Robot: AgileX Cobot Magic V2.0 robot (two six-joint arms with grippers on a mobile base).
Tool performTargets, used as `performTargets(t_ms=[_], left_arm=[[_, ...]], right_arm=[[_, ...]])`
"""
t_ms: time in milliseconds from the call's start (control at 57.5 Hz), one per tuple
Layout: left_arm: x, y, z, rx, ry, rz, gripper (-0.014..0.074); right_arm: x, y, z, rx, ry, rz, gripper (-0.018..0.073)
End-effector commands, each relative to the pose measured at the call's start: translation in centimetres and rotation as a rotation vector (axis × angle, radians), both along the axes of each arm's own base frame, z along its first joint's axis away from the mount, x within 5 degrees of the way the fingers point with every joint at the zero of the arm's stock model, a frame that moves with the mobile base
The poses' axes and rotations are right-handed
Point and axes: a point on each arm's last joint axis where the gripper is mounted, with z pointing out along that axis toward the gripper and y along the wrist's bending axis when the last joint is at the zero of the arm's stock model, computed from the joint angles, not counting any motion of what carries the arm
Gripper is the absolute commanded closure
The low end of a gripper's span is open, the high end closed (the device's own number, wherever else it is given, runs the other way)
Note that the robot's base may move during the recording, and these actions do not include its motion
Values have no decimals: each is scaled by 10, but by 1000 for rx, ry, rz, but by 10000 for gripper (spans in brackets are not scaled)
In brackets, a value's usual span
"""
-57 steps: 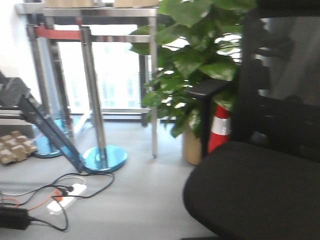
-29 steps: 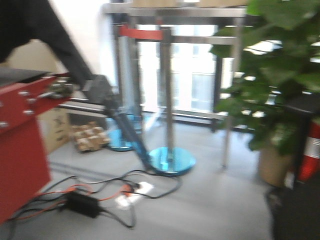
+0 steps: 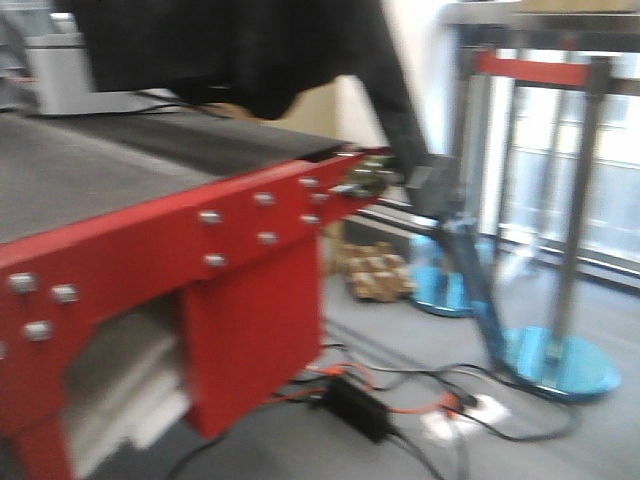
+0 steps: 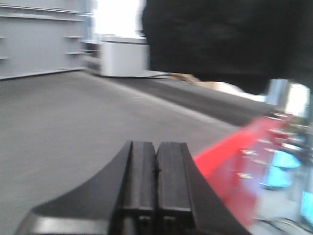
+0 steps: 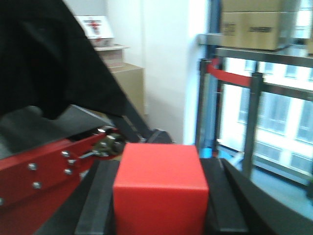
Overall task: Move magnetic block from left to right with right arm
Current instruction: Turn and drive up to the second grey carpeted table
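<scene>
Right gripper (image 5: 160, 169) clamped on magnetic block (image 5: 159, 196), fingers against both side faces. Block centred in wrist view, red table frame (image 5: 44, 166) at its 9 o'clock. Left gripper (image 4: 156, 164) fully closed, empty, over grey tabletop (image 4: 58, 122).

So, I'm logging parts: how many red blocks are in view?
1. The block is held between the right jaws, seen from the right wrist. None shows on the table in the other views; more may lie out of frame.

Bright daylight from overexposed windows (image 5: 279, 122); motion blur throughout, front view smeared, backgrounds soft.
</scene>
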Motion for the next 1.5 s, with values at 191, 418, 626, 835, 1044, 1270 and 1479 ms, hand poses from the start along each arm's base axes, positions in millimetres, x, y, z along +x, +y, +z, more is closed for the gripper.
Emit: performTargets(t_ms=[191,418,626,835,1044,1270,1479], left_arm=[[-2,1,6,-7,-89,10,722],[-2,1,6,-7,-89,10,722],[-2,1,6,-7,-89,10,722],[-2,1,6,-7,-89,10,722],[-2,1,6,-7,-89,10,722],[-2,1,6,-7,-89,10,722],[-2,1,6,-7,-89,10,722]], right_arm=[[-2,0,17,-6,-109,-5,319],[-2,0,17,-6,-109,-5,319],[-2,0,17,-6,-109,-5,319],[-2,0,17,-6,-109,-5,319],[-2,0,17,-6,-109,-5,319],[-2,0,17,-6,-109,-5,319],[-2,0,17,-6,-109,-5,319]])
